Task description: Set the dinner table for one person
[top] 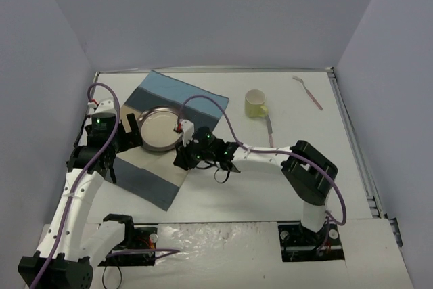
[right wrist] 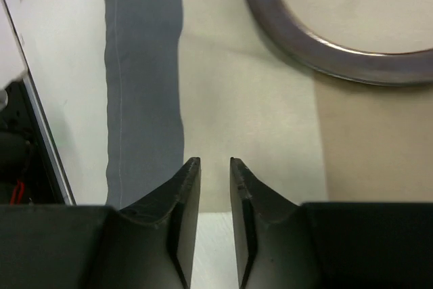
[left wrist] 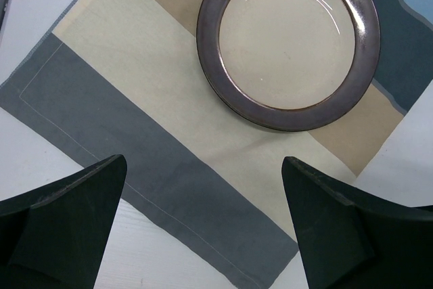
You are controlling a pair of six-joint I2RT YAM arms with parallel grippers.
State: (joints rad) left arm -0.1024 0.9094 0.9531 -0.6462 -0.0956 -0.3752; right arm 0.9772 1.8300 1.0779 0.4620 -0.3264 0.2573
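Since the placemat lies skewed on the dinner table, left gripper hangs wide open above it, right gripper nearly closed, empty, at its right edge, probably to square it; plate upon it, yellow cup beyond.

Light on the top cam is soft and even, seems to come from above, and it's a bit dim, with a cool violet tint on the walls. The table reads bright white without blowing out, though I see a smeary sheen on the near strip between the arm bases. Shadows are faint and fuzzy, just a soft one under the right arm. On the left wrist cam the plate rim catches white glare at upper right, and the left fingers are near-black, soft-edged blobs. The right wrist cam looks mushier to me: plate rim hazy, right fingers dark with little detail, mat weave barely resolved.
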